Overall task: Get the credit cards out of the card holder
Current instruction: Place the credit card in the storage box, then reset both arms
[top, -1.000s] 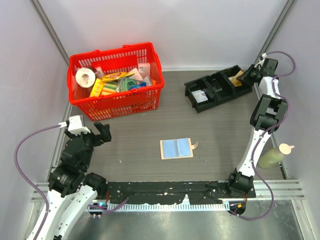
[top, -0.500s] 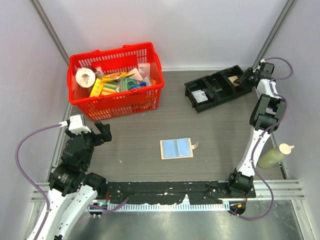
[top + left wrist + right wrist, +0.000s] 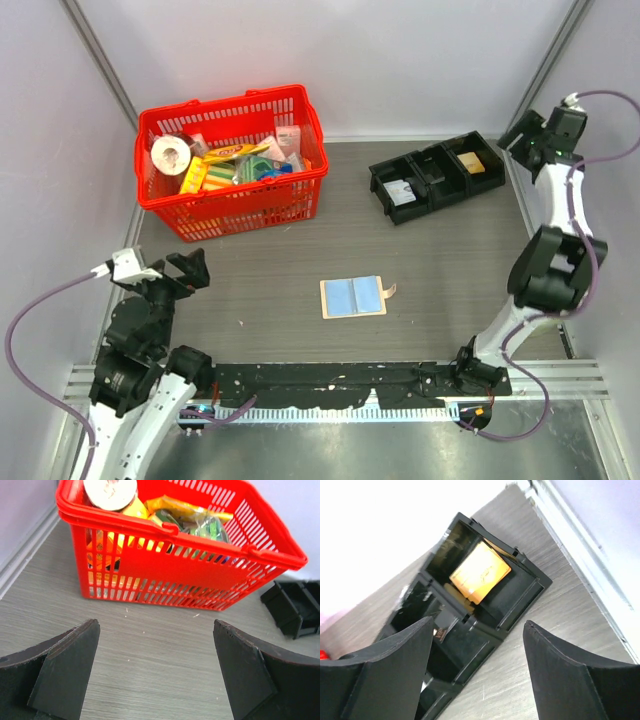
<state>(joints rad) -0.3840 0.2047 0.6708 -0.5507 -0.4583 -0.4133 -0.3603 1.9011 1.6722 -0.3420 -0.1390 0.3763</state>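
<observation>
Right gripper (image 3: 522, 140) high over the far right end of the black three-compartment plastic tray (image 3: 384, 196), jaws spread wide with nothing between them. Left gripper (image 3: 187, 268) high at the near left, facing the red slatted plastic basket (image 3: 225, 103), jaws equally wide and empty. Thin yellow-orange credit card (image 3: 481, 165) down in the tray's rightmost compartment, lying askew and apparently propped rather than flat. Small tan folding card holder (image 3: 352, 297) open and flat mid-table, pale blue-grey sleeves facing up, closure tab on its right side, well apart from both grippers. Cannot tell whether any card sits inside those sleeves. Likely risks, judged from this layout:
- sliding the unpinned holder across the smooth tabletop instead of drawing a card out, for want of a second gripper pressing it down
- pinching sleeve and card together and so lifting the whole wallet
- scraping fingertips on the table when going for so thin an edge
- clipping the tray rim on departure and jolting the askew card out
- calling the job finished with a card hidden in a shiny sleeve
</observation>
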